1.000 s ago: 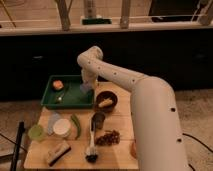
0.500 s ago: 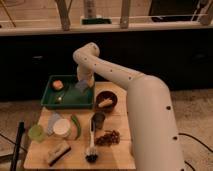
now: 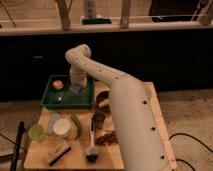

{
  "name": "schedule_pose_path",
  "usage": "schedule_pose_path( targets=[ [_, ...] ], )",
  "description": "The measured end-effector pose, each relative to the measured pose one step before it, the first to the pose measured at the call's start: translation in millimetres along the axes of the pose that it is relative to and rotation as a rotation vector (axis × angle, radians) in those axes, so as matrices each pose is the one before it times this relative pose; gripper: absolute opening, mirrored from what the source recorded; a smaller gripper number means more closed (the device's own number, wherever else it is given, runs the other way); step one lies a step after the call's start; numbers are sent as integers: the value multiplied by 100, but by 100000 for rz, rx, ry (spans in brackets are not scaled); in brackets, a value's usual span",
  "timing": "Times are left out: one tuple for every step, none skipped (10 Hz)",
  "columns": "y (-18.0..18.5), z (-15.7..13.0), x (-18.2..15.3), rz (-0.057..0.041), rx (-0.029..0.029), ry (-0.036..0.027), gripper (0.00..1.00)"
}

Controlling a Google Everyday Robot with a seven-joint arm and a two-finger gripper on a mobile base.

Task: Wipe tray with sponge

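A wooden table point(image 3: 135, 150) stands before a dark counter, seen from above and in front. 1 large white robot arm point(image 3: 125, 105) rises from the near right and bends far and left, reaching down into a dark-green tray point(image 3: 52, 102) at the table's far left corner. The gripper point(image 3: 76, 86) sits low over the right half of the tray, and a blue-grey sponge point(image 3: 75, 89) lies right at its tip. Whether the gripper is clamped on the sponge or merely touching it cannot be told. A small orange object point(image 3: 58, 84) rests in the tray's far left part. Near the tray, on the table's left, are a pale green cup point(image 3: 36, 132), a round white lid point(image 3: 62, 128) and a slim green item point(image 3: 76, 125). A tan block with a dark edge point(image 3: 57, 152) lies at the near left. A black brush point(image 3: 92, 147) lies near the middle, beside brown crumbs point(image 3: 106, 137). A brown bowl point(image 3: 103, 100) sits just right of the tray.
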Motion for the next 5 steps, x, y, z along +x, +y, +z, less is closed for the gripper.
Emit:
schedule_pose_path(
  targets=[
    [84, 837, 145, -158, -432, -1993, 0],
    [146, 1077, 206, -104, -916, -2412, 0],
    [120, 1121, 136, -209, -1611, -2002, 0],
    [5, 783, 51, 180, -463, -909, 0],
    [302, 602, 62, 495, -536, -361, 0]
  ],
)
